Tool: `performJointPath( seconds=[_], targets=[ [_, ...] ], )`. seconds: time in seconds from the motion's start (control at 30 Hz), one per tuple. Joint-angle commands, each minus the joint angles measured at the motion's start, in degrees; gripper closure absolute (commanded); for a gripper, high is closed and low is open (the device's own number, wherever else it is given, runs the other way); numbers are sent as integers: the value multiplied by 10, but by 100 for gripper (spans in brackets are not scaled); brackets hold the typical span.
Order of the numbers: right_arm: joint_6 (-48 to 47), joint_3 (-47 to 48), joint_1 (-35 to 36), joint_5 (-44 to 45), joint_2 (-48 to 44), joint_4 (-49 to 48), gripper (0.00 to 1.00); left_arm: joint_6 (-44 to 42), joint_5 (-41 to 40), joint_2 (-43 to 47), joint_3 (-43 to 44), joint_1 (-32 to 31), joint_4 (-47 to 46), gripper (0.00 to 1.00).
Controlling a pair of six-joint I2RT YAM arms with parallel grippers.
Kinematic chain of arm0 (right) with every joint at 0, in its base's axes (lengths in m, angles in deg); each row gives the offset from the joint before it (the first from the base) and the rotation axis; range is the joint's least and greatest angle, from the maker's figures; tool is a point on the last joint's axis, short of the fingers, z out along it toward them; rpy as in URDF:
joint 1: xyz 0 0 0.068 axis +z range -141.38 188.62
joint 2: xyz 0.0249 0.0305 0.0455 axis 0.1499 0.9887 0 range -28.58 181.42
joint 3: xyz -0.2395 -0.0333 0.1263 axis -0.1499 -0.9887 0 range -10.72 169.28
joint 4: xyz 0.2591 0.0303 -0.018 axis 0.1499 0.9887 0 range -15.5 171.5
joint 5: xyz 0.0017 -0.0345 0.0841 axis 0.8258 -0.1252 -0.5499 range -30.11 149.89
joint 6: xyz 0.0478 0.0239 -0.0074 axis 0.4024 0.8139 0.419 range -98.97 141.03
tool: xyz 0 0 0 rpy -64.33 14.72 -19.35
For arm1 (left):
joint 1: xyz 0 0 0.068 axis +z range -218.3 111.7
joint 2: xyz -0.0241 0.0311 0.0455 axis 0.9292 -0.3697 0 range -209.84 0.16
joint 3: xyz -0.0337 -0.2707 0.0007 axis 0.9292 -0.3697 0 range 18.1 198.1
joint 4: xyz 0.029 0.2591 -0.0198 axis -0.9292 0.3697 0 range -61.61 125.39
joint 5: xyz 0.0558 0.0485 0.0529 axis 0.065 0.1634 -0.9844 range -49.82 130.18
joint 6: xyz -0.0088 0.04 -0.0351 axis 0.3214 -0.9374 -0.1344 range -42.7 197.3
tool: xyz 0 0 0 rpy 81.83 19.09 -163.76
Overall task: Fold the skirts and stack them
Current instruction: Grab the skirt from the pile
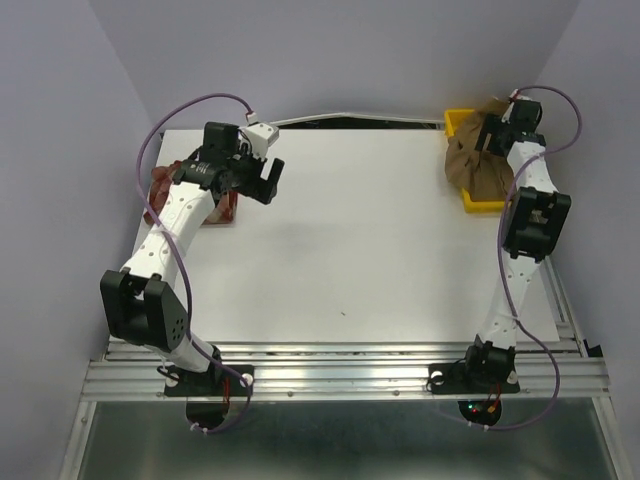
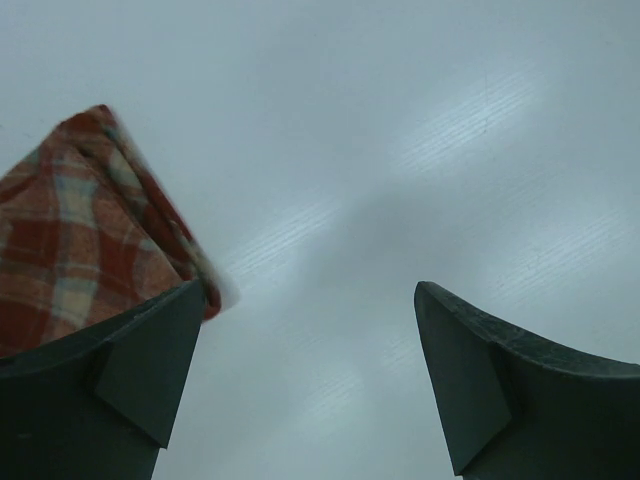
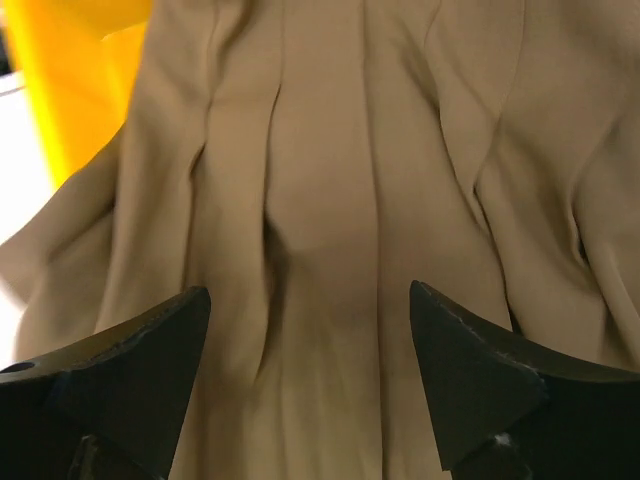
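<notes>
The red-and-cream plaid skirt [image 1: 165, 186] lies folded at the table's far left, mostly under my left arm; a corner of it shows in the left wrist view [image 2: 80, 230]. My left gripper [image 1: 268, 181] is open and empty, just right of it above the bare table. The tan-brown skirt [image 1: 470, 160] lies bunched in and over the yellow tray [image 1: 458, 122] at the far right. My right gripper [image 1: 487, 134] is open just above its folds, and the tan cloth [image 3: 320, 220] fills the right wrist view between the fingers.
The white table [image 1: 360, 240] runs between the two arms. The yellow tray's wall shows at the upper left of the right wrist view [image 3: 60, 90]. The aluminium rail [image 1: 340, 375] with both arm bases lines the near edge.
</notes>
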Motion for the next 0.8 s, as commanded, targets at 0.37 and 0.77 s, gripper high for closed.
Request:
performJointPath(
  seconds=[0.37,0.77],
  targets=[
    [-39,91,3,68,151,-147,50,44,23,10,0,-1,30,1],
    [18,120,-2,-45,-71,-151,99,45,20,33,-19,-1,11,1]
  ],
)
